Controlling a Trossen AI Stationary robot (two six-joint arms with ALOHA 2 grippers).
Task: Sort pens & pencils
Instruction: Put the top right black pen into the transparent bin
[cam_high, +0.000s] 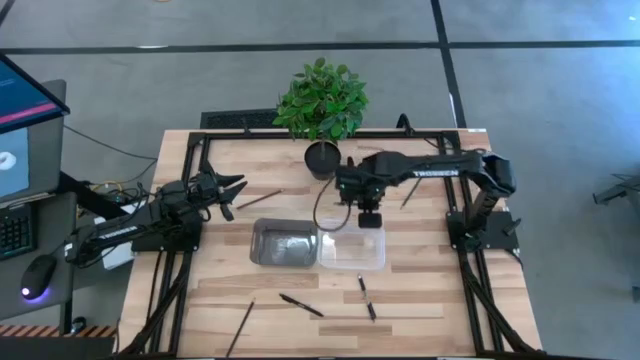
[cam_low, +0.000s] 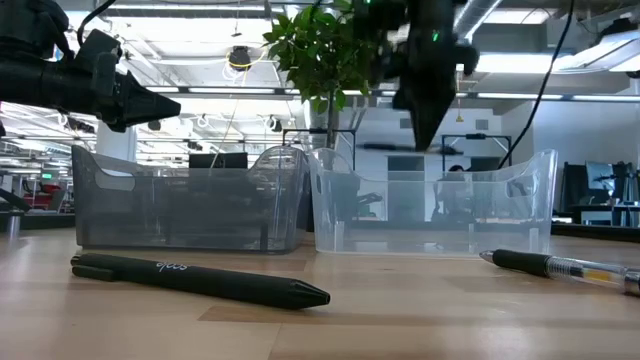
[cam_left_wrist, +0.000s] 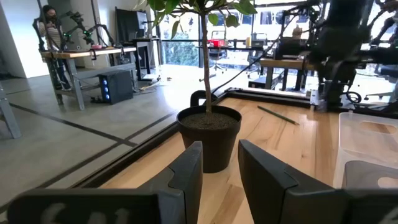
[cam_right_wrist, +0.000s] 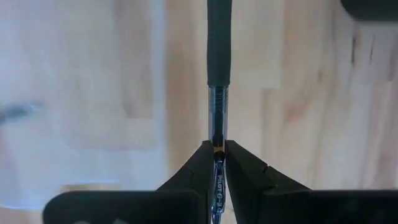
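Wooden table (cam_high: 420, 290); "PILOT" pen (cam_right_wrist: 217, 112) in right gripper (cam_right_wrist: 216, 163).

We can read pale lettering, "TROSSEN", along the forearm of the right arm (cam_high: 432, 170). The clear barrel of the pen (cam_right_wrist: 217, 124) clamped between the right gripper (cam_right_wrist: 217, 163) fingers carries print that begins "PILOT G-2". The near black pen (cam_low: 200, 278) lying on the table (cam_low: 420, 320) bears a small pale logo we cannot make out.
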